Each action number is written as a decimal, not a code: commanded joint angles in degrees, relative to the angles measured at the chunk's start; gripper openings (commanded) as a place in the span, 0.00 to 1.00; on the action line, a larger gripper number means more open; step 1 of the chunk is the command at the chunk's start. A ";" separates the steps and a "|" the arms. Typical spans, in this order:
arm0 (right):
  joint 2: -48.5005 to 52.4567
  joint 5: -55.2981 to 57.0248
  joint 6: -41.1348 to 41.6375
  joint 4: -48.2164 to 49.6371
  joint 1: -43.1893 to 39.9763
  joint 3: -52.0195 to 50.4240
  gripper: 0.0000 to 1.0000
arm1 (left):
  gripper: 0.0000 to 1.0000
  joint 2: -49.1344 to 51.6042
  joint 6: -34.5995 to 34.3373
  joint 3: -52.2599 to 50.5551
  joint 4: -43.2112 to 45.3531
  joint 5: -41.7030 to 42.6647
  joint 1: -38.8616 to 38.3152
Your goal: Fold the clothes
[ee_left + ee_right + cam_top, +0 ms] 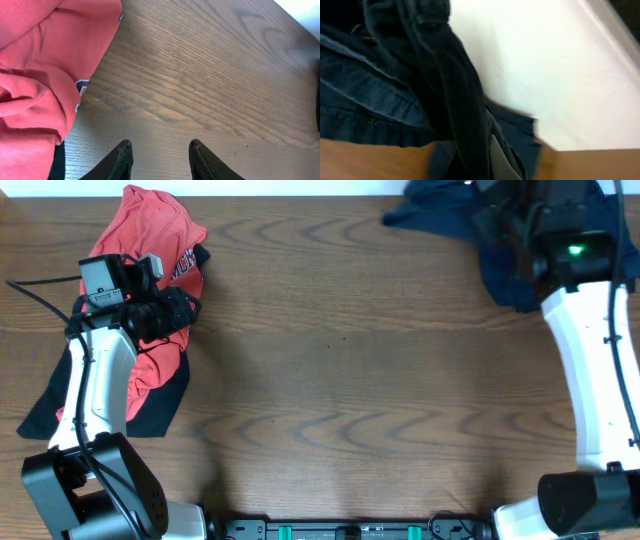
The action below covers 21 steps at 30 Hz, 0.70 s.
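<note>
Clothes lie in two heaps, one by each of my pincers. The red shirt (150, 235), with black parts along its edge, is bunched up on the wooden table (340, 380). It sits under and behind my left pincer (172, 313). In my left wrist view the shirt (35, 65) fills the space to the left of that pincer (160, 147). The jaws stand partly open with only bare wood between them, and neither fingertip touches the cloth.

The navy garment (505, 275) is heaped at the far right edge of the table, directly below and around my right pincer (503, 222). My right wrist view is blurred. Dark folds of the garment (395, 100) hang right in front of the lens and cover part of the jaws. One grey finger (499, 160) peeks out beneath the cloth. That pincer is clamped shut. A white surface (545, 75) lies beyond the table edge.
</note>
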 commanded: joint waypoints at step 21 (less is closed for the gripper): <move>23.23 -39.23 -30.08 40.96 -26.23 1.33 0.01 | 0.40 0.50 0.48 -0.11 1.60 -0.70 -0.04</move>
